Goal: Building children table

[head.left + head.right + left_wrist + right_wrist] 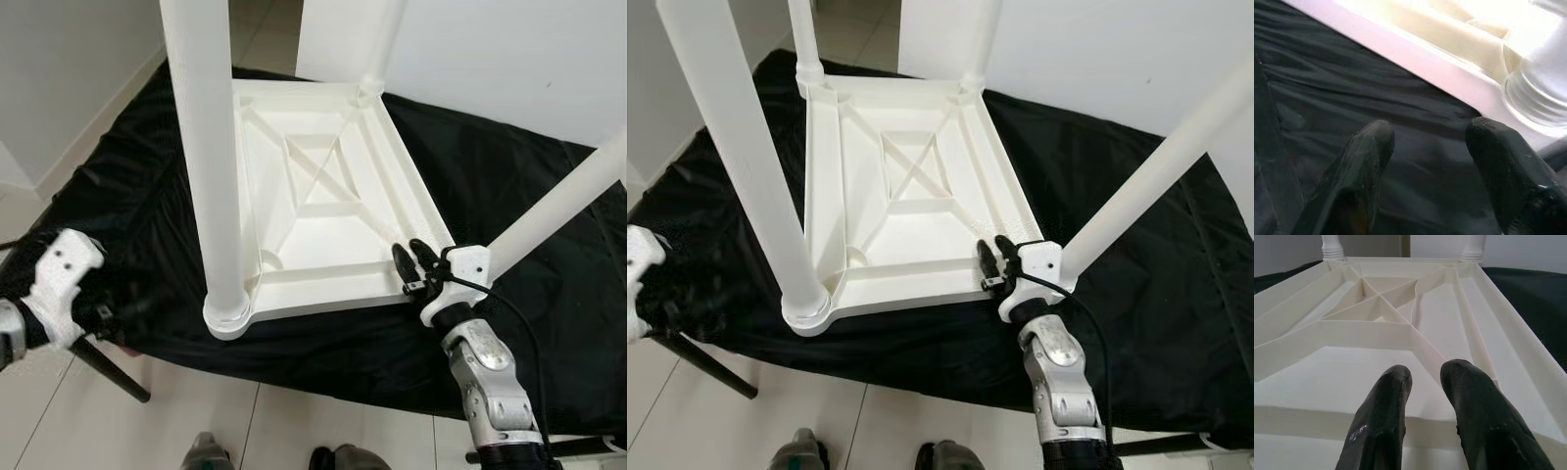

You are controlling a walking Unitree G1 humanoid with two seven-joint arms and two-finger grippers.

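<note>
You will find nothing to read here; the upturned white table top (323, 196) carries no lettering, label or number on its ribbed underside; its legs (208, 147) are plain white; the black cloth (490, 176) under it bears no print or tag; the right gripper (413, 257) and its wrist housing show no legible marking.

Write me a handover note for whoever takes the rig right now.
Left tool open over the black cloth beside the near-left leg.
Right tool open, empty, over the near-right corner of the upturned tabletop.
Near-left and both far legs stand upright at their corners.
Fourth leg stands upright at the near-right corner, lower end hidden; seating unclear.
Left: check its seating, then flip the table.
</note>
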